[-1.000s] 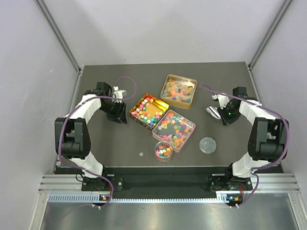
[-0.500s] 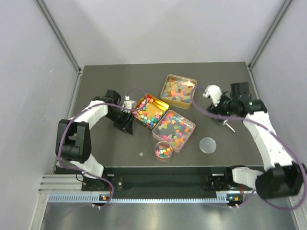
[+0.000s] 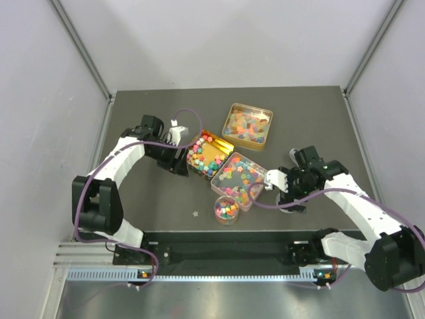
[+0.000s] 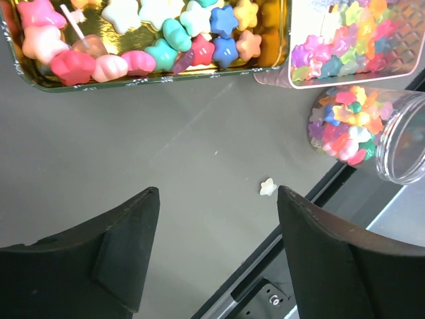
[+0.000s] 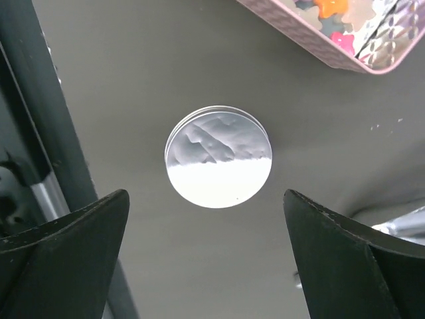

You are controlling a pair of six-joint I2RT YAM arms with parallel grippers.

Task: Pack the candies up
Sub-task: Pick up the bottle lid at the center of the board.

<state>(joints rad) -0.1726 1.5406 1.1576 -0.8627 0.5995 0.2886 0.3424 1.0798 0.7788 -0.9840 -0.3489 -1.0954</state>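
Here, candies fill the pink tin. More lie in the gold tin just beside its far-left side, in the bronze tin beyond it, and in the clear jar at its near corner. Left of the pink tin, the left pincer hangs released over bare tabletop. Right of it, the right pincer gapes empty above a round clear lid.

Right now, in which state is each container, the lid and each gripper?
near gold tin, open, candies inside
far gold tin, open, candies inside
pink tin, open, candies inside
clear jar, uncapped, candies inside
round lid, lying flat, off the jar
left gripper, open, empty
right gripper, open, over the lid
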